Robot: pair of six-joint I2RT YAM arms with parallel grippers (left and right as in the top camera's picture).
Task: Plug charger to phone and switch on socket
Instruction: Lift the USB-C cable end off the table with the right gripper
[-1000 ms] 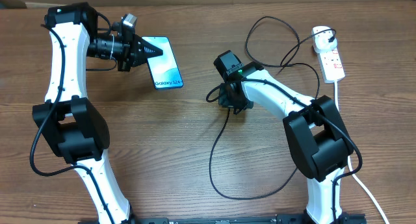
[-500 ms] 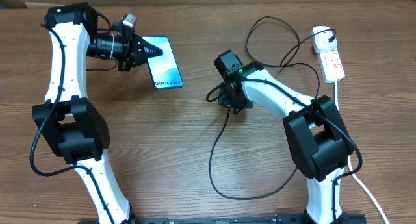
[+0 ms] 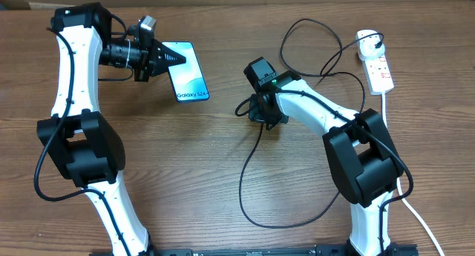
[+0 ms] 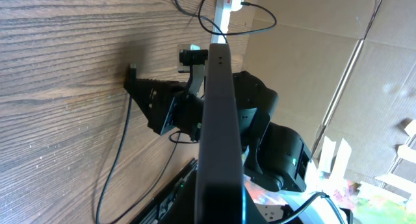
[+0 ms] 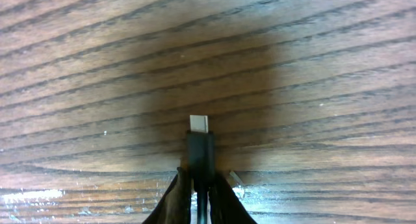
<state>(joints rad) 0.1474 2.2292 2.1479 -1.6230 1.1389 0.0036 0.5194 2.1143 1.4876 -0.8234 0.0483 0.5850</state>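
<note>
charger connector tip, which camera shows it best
Right wrist: the connector tip sits centred, clamped in the right pincer. Overhead shows only the cable, tip hidden under the arm. Left wrist shows distant cable, tip unclear.

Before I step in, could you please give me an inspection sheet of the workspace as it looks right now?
Surface: brown wood-grain table.
Job's things: phone at the back left, screen lit; charger with its adapter in the socket at the back right; switch position too small to tell.
Clutter: nothing seen.
Grippers: left gripper shut on the phone's edge; right gripper shut on the charger just behind its connector tip, low over the table.
Cables: the black charger cable lies in loose loops across the table; the socket's white cord runs off the front right.
Surroundings: cardboard beyond the table.
</note>
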